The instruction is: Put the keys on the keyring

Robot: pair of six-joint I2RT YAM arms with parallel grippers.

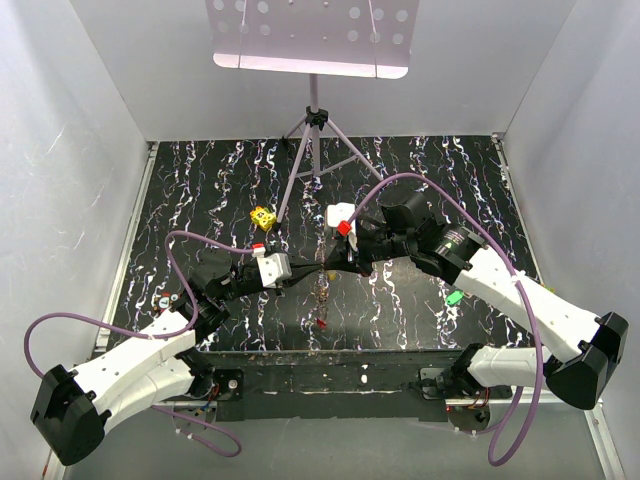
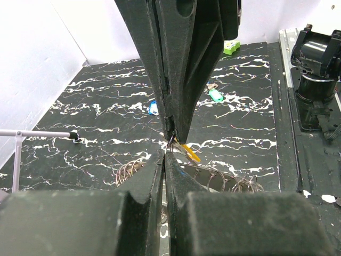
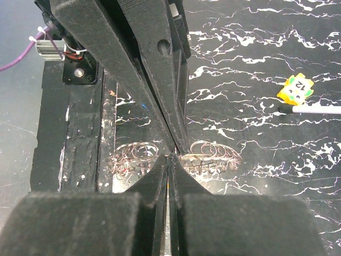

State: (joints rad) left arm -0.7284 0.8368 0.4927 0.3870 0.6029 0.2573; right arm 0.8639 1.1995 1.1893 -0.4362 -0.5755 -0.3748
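The keyring point(image 2: 224, 180), a wire ring fringed with copper-coloured wire coils, hangs low between my two grippers at mid-table and also shows in the top view point(image 1: 322, 291) and the right wrist view point(image 3: 213, 154). My left gripper point(image 2: 164, 153) is shut on the ring's wire. My right gripper point(image 3: 169, 158) meets it tip to tip and is shut on an orange key point(image 2: 189, 153) at the ring. A red key point(image 1: 322, 323) lies or hangs just below the ring. A blue key point(image 2: 152, 108) and a green key point(image 2: 214, 96) lie loose on the black marbled table.
A yellow dotted cube point(image 1: 263, 217) sits behind the grippers, next to a tripod point(image 1: 314, 140) holding a perforated panel at the back. A small green piece point(image 1: 453, 297) lies near the right arm. White walls close three sides.
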